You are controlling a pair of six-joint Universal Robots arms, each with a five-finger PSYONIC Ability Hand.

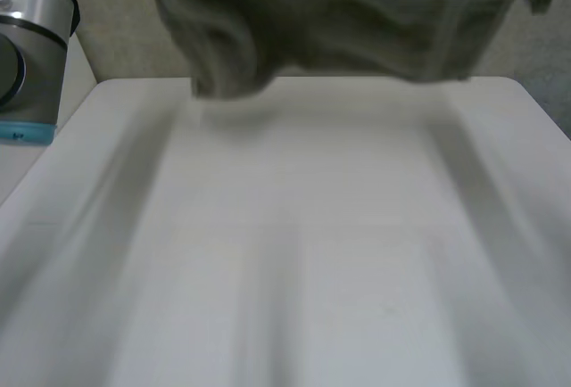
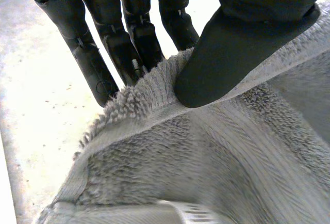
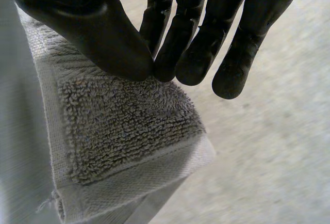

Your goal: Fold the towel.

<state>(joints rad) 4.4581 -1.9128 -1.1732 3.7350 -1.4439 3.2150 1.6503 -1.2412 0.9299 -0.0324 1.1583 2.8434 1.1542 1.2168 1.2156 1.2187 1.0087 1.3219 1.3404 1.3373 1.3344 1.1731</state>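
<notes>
A grey terry towel (image 1: 339, 21) hangs in the air over the far part of the white table (image 1: 303, 253), its lower edge sagging at the left. My left hand (image 2: 227, 53) pinches a hemmed edge of the towel (image 2: 206, 157) between thumb and fingers. My right hand (image 3: 118, 38) holds a corner of the towel (image 3: 124, 126), thumb pressed against the fingers with the cloth between them. The corner's hem hangs down under that hand.
My left arm's grey joint with its light-blue cap (image 1: 27, 57) stands at the table's left side. A pale speckled wall stands beyond the table's far edge.
</notes>
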